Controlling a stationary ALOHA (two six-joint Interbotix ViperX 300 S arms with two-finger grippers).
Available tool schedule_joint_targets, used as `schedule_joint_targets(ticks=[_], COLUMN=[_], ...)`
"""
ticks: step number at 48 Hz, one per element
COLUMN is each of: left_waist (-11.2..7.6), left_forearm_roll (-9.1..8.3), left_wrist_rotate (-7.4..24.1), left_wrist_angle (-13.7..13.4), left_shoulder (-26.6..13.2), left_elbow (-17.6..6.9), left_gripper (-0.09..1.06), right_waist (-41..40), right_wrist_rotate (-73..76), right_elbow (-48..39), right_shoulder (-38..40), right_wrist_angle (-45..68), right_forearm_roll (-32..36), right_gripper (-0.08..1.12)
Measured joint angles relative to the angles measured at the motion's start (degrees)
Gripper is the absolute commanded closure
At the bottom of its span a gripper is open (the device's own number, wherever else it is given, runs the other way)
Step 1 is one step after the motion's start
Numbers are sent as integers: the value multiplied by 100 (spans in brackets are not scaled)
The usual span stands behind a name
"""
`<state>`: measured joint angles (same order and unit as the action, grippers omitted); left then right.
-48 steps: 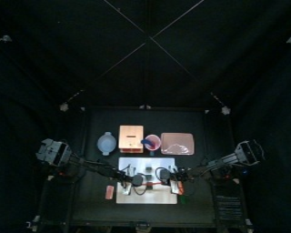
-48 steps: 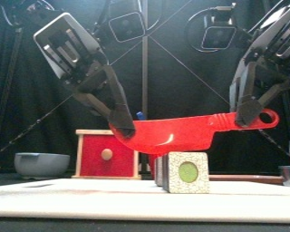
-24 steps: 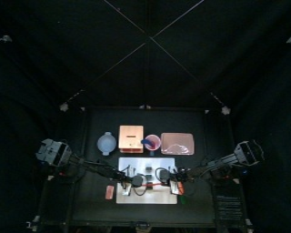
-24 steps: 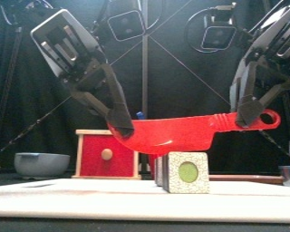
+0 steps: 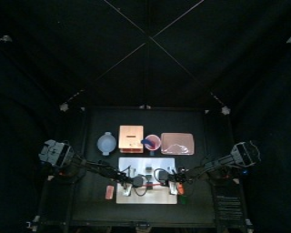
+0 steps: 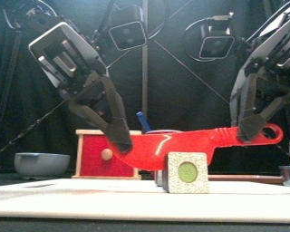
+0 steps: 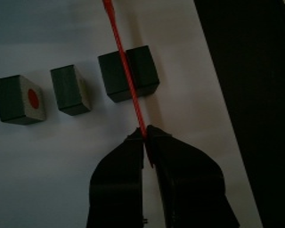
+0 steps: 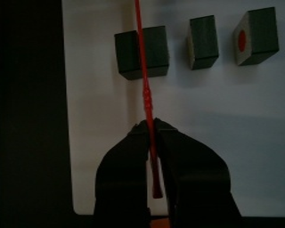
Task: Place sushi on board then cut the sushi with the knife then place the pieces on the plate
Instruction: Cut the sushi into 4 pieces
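While left gripper [image 6: 120, 145] and right gripper [image 6: 246, 137] each clamp an end of the red knife [image 6: 187, 143], poised across the sushi block [image 6: 187, 172] low-centre on the white board [image 6: 62, 199], uneven pressing could tip it sideways

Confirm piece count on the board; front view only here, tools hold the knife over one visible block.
Observer: Three in a row on the white board: the widest block, a middle block and an end block with a red centre.
Operator: Where does the blade line up?
Observer: The red knife crosses the widest block about midway, seen from both wrist views.
Operator: Where's the plate?
Observer: The pink tray sits behind the board, toward the right arm's side.
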<state>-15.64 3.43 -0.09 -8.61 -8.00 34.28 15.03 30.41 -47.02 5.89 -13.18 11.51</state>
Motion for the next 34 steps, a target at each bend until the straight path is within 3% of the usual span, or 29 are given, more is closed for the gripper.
schedule_joint_targets(ticks=[7,19,25,34], left_waist=[-9,-9,-79,-202], left_forearm_roll=[70,404,545,624], left_wrist_rotate=[0,0,0,0], left_wrist_angle=[0,-9,-9,-26], left_shoulder=[-158,-272,-264,-237], left_elbow=[-9,-62,-62,-70], left_gripper=[52,52,52,52], right_waist=[35,211,299,413], right_wrist_rotate=[9,9,9,9], right_elbow=[44,70,114,202], right_shoulder=[-290,-448,-448,-448], right_wrist_angle=[44,53,53,53], right_forearm_roll=[-176,-422,-527,-606], right_gripper=[70,70,70,70])
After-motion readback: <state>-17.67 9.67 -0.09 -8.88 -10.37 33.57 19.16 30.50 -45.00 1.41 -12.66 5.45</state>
